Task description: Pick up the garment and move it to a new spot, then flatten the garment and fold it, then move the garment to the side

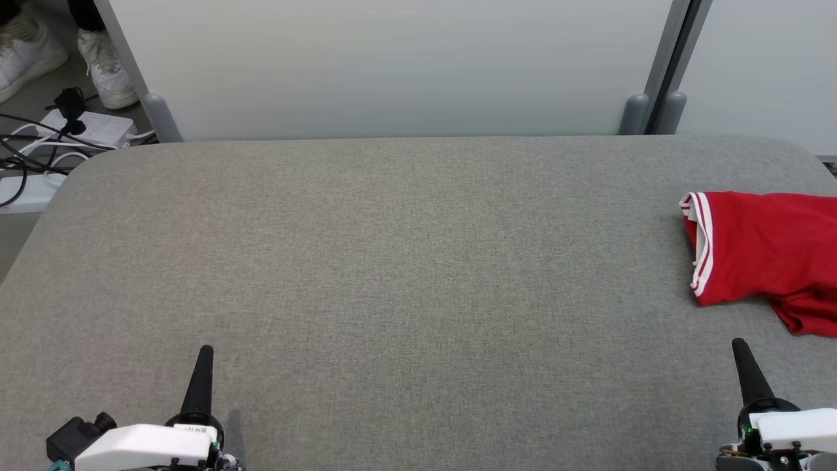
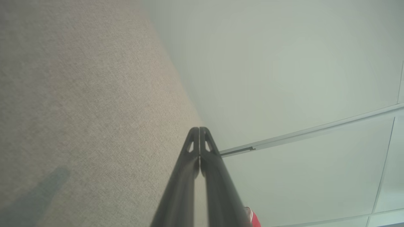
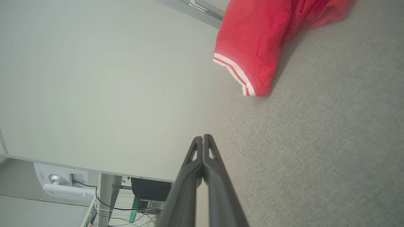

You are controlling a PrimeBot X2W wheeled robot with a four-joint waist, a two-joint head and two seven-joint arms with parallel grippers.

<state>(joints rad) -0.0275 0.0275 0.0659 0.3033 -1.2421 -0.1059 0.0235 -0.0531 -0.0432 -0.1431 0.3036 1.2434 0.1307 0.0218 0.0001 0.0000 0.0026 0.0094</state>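
Observation:
The garment [image 1: 768, 252] is red with white-striped trim and lies crumpled at the right edge of the grey table [image 1: 392, 275], partly cut off by the head view's border. In the right wrist view the garment [image 3: 262, 41] lies ahead, its striped hem nearest the fingers. A sliver of the garment [image 2: 254, 219] peeks out beside the fingers in the left wrist view. My left gripper [image 1: 205, 350] rests shut at the lower left, far from the cloth. My right gripper [image 1: 738, 342] is shut at the lower right, a short way in front of the garment. Both hold nothing.
A pale partition wall [image 1: 392, 65] stands behind the table. On the floor at the far left are a power strip [image 1: 88, 127] with cables and a person's white shoes [image 1: 104, 62].

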